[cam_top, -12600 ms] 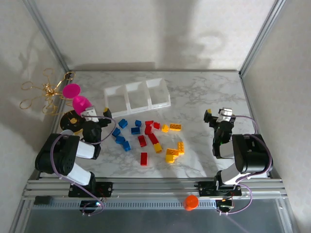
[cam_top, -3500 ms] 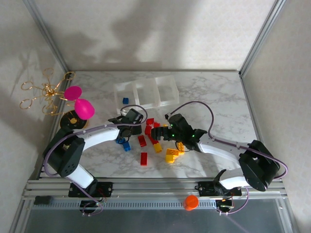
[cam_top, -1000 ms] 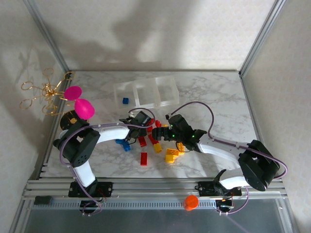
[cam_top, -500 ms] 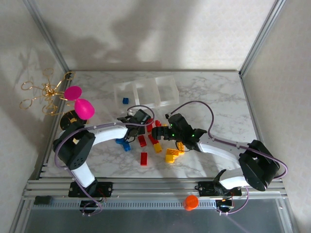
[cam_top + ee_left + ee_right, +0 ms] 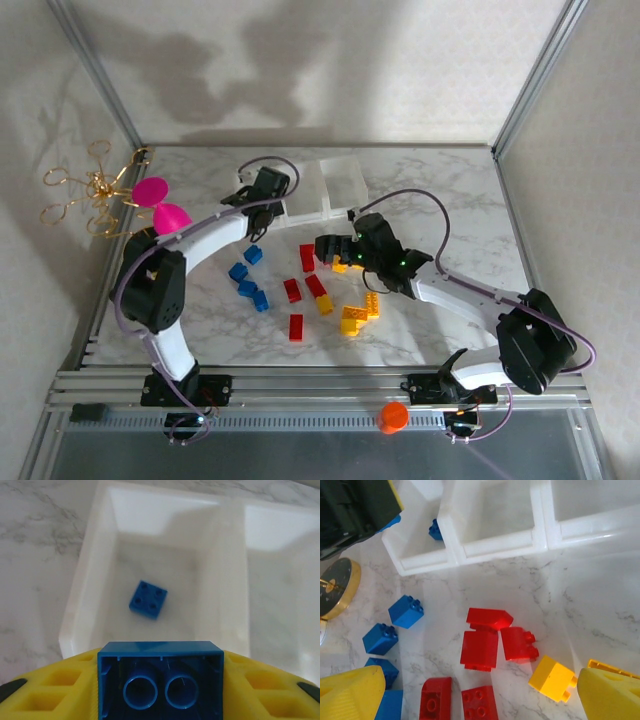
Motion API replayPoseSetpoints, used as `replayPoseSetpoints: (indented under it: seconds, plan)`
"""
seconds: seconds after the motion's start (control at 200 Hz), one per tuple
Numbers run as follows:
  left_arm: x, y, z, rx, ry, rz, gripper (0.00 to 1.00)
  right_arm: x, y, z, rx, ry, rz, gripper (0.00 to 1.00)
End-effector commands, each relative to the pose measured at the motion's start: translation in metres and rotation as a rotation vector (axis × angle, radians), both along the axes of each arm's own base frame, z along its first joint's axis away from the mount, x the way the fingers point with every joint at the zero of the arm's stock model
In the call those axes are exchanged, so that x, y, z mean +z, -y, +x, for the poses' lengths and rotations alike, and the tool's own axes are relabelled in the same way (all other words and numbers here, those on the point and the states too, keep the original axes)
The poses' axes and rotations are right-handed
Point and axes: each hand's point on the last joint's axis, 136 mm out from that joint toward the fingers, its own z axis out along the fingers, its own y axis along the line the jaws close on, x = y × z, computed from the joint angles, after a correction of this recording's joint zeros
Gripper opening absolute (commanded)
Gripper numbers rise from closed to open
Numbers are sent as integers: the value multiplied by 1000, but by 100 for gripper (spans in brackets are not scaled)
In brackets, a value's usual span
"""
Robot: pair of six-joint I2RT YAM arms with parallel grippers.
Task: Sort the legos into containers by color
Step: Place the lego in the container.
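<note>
The left claw is pinching a blue lego above the tray's end compartment, where a second blue lego sits, so I'd guess that's the blue bin, while the right claw hangs wide open above red legos on the counter.

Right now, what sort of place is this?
Probably a robotics lab test cell, not a home: a left arm and right arm bolted to an aluminium rail, white panels boxing in a marble-look table, and toy bricks set out beside a sorting tray.
</note>
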Motion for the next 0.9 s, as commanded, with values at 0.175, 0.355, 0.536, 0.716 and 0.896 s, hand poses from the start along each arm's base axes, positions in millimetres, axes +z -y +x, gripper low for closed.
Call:
replayPoseSetpoints:
  seconds: [0.175,0.355,0.536,0.716,0.896]
  plan:
    - [-28,-15,61,28,-30,49,45,13,3,16,-23,53,-5,99]
    - [-29,-15,68,21,-41,58,53,11,5,17,-24,57,-22,99]
    - [-5,-18,64,12,-11,54,59,15,5,18,-11,65,-32,99]
    - [19,-18,53,1,11,33,61,23,7,16,4,83,-55,99]
    - [33,-12,16,-37,40,-67,62,14,8,0,36,31,-45,99]
